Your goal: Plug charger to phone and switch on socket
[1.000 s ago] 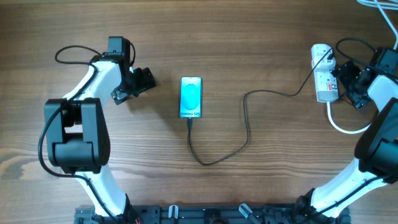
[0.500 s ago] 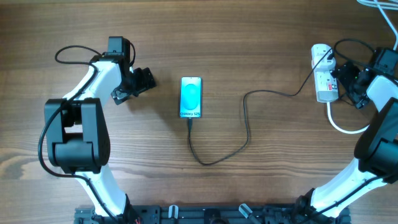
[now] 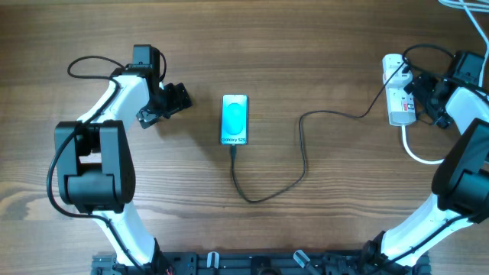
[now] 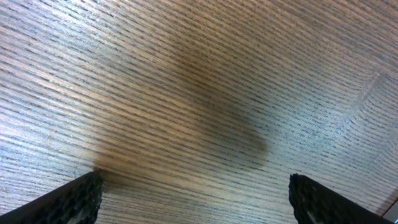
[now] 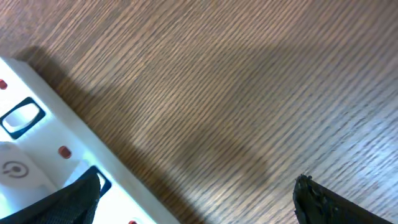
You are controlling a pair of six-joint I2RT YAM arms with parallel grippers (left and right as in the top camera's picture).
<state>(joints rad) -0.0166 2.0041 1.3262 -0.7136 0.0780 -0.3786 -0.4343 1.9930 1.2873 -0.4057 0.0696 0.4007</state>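
The phone (image 3: 234, 119) lies flat at the table's centre, its screen lit cyan. The thin black charger cable (image 3: 303, 156) runs from the phone's near end in a loop to a black plug (image 3: 406, 75) in the white socket (image 3: 396, 99) at the far right. The socket also shows in the right wrist view (image 5: 43, 149) with a rocker switch (image 5: 22, 117) and red dots. My right gripper (image 3: 426, 95) is open just right of the socket, one finger over its edge (image 5: 198, 202). My left gripper (image 3: 170, 103) is open and empty over bare wood, left of the phone (image 4: 196, 199).
The socket's thick white cord (image 3: 416, 153) curves from its near end toward my right arm. More white cord (image 3: 474, 19) runs off the far right corner. A black arm cable (image 3: 88, 65) loops at the left arm.
My right gripper has shifted slightly toward the table's far edge beside the socket. The left arm, phone and cable have not moved.
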